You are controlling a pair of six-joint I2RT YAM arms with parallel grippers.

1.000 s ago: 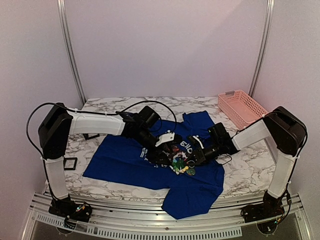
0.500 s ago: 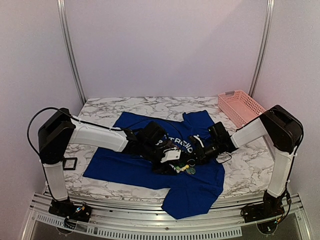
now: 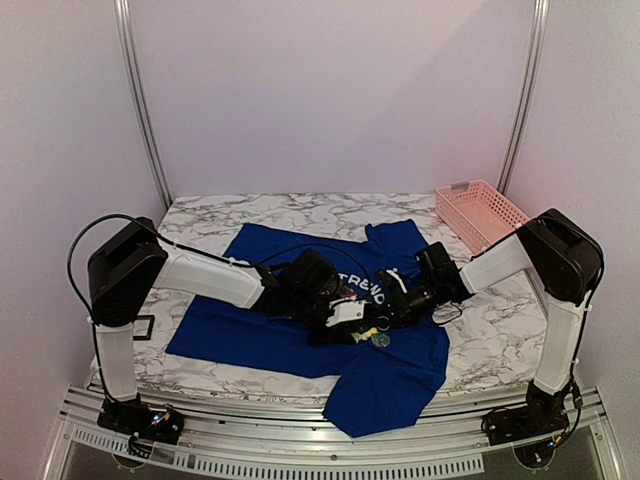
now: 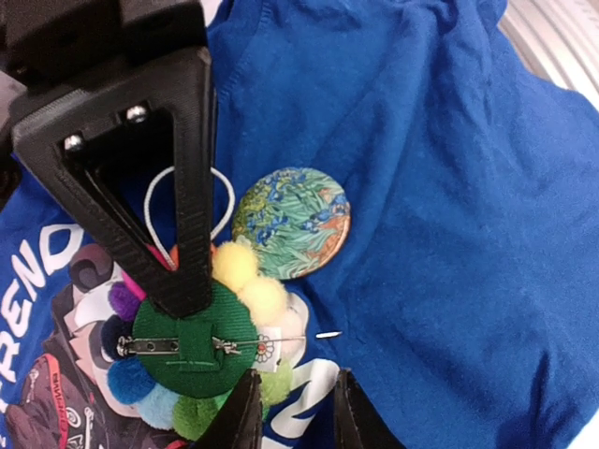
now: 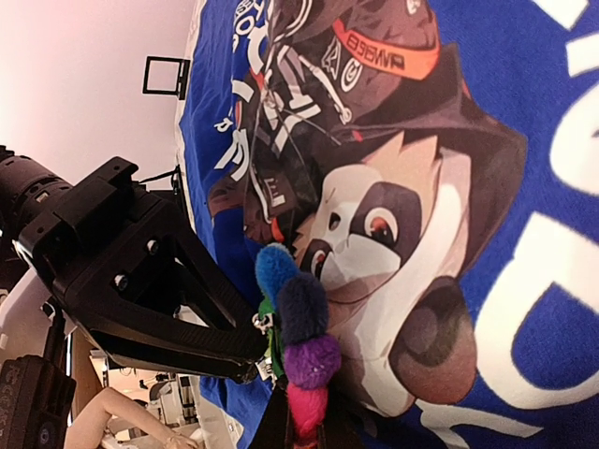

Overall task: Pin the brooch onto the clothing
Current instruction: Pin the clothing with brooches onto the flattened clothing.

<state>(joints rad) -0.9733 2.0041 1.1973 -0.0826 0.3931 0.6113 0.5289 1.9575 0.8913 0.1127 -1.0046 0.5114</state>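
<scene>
1. right gripper (image 5: pixel 301 427): fingers closed tight on the rim of the brooch (image 4: pixel 197 351), holding it just above the printed chest of the shirt (image 3: pixel 250 322).
2. left gripper (image 4: pixel 292 412): jaws only narrowly apart, set at the side of the brooch facing away from the right gripper. blue cloth shows through the gap and nothing is seen clamped there. whether the fingertips touch the brooch cannot be told.
3. brooch: soft balls in yellow, purple, blue, green and pink set round a green felt back. the back faces the left wrist camera. the metal pin across it is unclasped, its point sticking out sideways past the rim, over the cloth.
4. shirt: royal blue, spread wrinkled on the tabletop (image 3: pixel 300 208), one part reaching the near edge. white lettering and a dark cartoon figure lie directly under the brooch.
5. round badge (image 4: pixel 292 222): painted with blue flowers and green leaves, lying flat on the shirt just beside the brooch.
6. tabletop: white marble pattern.
7. pink basket (image 3: pixel 485 215): at the far right corner, off the shirt.
8. small black square frame (image 3: pixel 140 327): at the left edge, beside the left arm.
</scene>
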